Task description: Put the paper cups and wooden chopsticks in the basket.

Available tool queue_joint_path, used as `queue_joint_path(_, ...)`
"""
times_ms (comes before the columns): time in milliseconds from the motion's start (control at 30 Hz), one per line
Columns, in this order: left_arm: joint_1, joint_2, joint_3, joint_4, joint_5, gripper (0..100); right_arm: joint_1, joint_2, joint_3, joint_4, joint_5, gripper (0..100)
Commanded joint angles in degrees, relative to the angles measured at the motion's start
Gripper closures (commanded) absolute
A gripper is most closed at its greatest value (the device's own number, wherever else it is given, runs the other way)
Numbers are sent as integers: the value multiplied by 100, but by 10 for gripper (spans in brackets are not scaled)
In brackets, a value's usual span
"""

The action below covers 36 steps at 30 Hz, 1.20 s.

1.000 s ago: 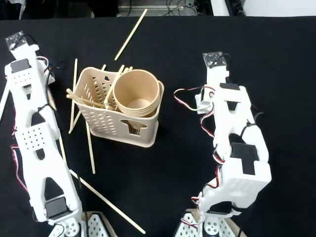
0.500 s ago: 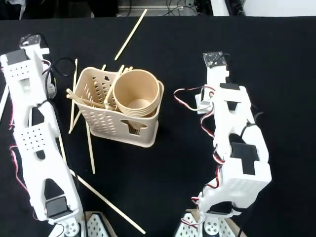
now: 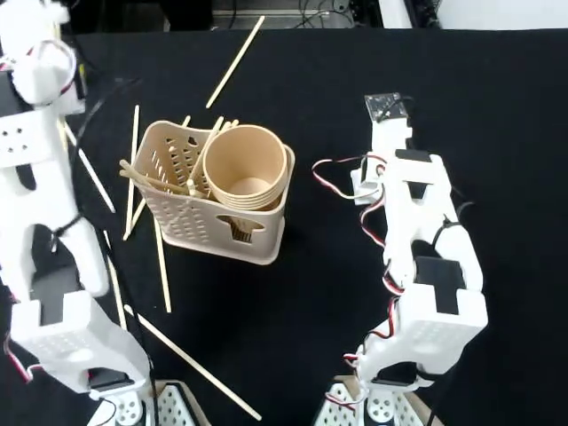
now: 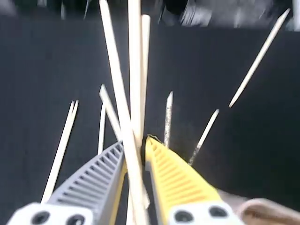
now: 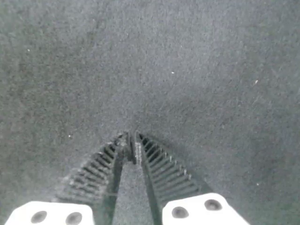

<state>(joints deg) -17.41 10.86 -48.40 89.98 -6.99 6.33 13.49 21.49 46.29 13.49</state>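
A beige slotted basket [image 3: 191, 222] stands left of centre on the black table. Stacked paper cups [image 3: 247, 164] sit inside it, with a few wooden chopsticks [image 3: 155, 180] leaning in beside them. My left gripper [image 4: 140, 140] is shut on a few chopsticks [image 4: 134, 70] that stick out past its fingertips, held above the cloth. The left arm [image 3: 35, 133] stands tall along the table's left side. My right gripper [image 5: 130, 140] is shut on nothing, low over bare cloth, right of the basket [image 3: 384, 106].
Loose chopsticks lie around the basket: one at the far edge [image 3: 235, 62], a long one near the front [image 3: 191, 362], others left of the basket [image 3: 133, 169] [image 3: 162, 266] [image 3: 93, 173]. More of them show on the cloth under the left gripper [image 4: 258, 56].
The left arm has swung up and toward the far left corner, uncovering a chopstick on the cloth beneath it. The right arm, basket and cups have not moved.
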Motion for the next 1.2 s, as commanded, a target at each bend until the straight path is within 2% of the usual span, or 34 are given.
queue_joint_path(0,549,-378,-48,-870,35,972,-97,-22,-22,-44,62,986)
queue_joint_path(133,1121,-273,-22,-1837,26,972,-97,-31,-22,-44,62,986)
queue_joint_path(267,1631,-97,-444,-1916,26,972,-97,-31,-22,-70,62,986)
queue_joint_path(433,1868,158,-1323,-1916,62,973,-97,-31,-22,-79,62,986)
queue_joint_path(533,2062,79,-1815,-1565,132,973,-97,-31,-22,-79,62,986)
queue_joint_path(633,2220,9,-2343,-1187,686,972,-97,-31,-22,-79,62,986)
queue_joint_path(800,2185,132,-2651,-1134,1486,972,-97,-31,-22,-79,62,986)
queue_joint_path(1000,1895,273,-2703,-879,1846,973,-97,-31,-22,-79,62,986)
queue_joint_path(1100,1886,264,-2835,-325,1864,973,-97,-31,-22,-79,62,986)
queue_joint_path(1167,1895,281,-3363,62,1873,973,-97,-31,-22,-79,62,986)
